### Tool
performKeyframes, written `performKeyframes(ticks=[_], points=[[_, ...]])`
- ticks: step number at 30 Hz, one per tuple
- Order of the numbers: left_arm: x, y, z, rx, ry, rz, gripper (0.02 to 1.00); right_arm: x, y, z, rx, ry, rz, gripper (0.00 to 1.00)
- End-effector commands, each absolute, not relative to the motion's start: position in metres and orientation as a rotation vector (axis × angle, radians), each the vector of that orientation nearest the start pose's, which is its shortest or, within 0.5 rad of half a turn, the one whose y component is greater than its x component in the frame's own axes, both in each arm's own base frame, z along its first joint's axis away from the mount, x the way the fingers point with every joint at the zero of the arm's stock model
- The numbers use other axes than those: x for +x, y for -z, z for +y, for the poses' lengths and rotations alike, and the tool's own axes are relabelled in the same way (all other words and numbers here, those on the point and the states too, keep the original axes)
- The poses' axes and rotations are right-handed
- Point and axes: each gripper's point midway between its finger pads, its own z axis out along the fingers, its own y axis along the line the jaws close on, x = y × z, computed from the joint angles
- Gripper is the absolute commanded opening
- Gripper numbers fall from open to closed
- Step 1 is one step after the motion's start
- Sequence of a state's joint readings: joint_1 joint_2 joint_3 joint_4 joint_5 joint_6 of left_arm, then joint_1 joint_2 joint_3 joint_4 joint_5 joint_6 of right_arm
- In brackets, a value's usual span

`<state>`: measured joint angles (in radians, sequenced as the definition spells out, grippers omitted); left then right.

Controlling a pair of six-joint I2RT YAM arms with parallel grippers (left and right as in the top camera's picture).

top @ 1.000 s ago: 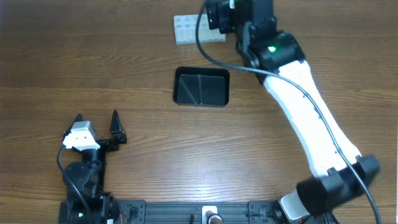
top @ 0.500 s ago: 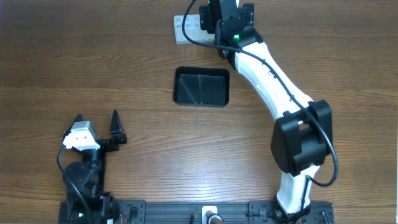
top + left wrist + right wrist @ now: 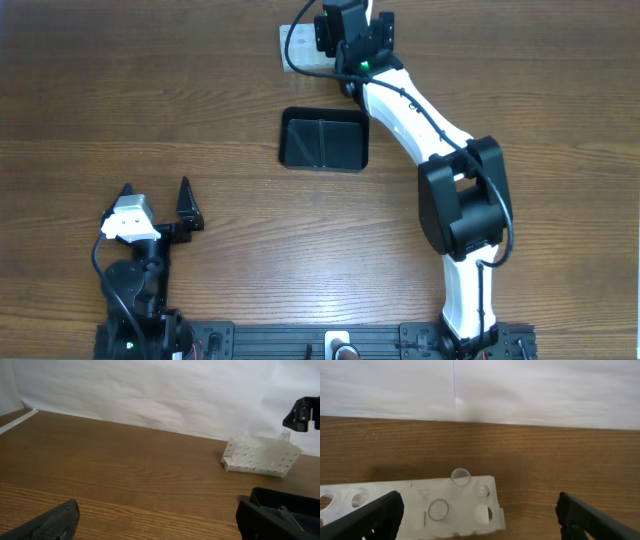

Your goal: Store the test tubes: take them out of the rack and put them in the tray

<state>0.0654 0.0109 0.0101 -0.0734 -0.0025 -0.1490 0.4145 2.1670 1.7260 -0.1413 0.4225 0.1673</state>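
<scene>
The white test tube rack (image 3: 298, 48) stands at the table's far edge, seen side-on in the left wrist view as the rack (image 3: 259, 455) with one tube top (image 3: 285, 435) poking out. My right gripper (image 3: 333, 28) hovers above the rack's right end, open and holding nothing. In its wrist view the rack (image 3: 415, 507) lies below the right gripper (image 3: 479, 501), with a clear tube rim (image 3: 460, 477) and a second rim (image 3: 438, 509) in the holes. The black tray (image 3: 325, 140) sits just in front of the rack. My left gripper (image 3: 156, 200) rests open near its base.
A white wall (image 3: 520, 390) backs the table right behind the rack. The tray's rim (image 3: 280, 496) shows in the left wrist view, with something clear lying inside. Bare wood (image 3: 150, 90) spreads left of the tray and rack.
The right arm has swung left, carrying its gripper from beside the rack's right end to over the rack. The left arm has stayed still.
</scene>
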Motion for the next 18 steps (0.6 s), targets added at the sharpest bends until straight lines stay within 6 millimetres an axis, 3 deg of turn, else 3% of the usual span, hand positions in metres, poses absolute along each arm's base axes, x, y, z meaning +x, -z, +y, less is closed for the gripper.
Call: performKeyframes(ticks=[1,14,18], points=[[0.246,-0.157,0.013,-0.150,0.061,1.637,0.998,0.593,-0.145,0.189,-0.023,0.113,2.078,0.941],[0.246,-0.157,0.013,-0.150,0.061,1.638,0.998,0.603,-0.125,0.200,-0.114,0.150,2.053,0.862],[0.246,-0.157,0.013,-0.150,0.061,1.637,1.000,0.603,-0.124,0.200,-0.115,0.150,2.055,0.757]])
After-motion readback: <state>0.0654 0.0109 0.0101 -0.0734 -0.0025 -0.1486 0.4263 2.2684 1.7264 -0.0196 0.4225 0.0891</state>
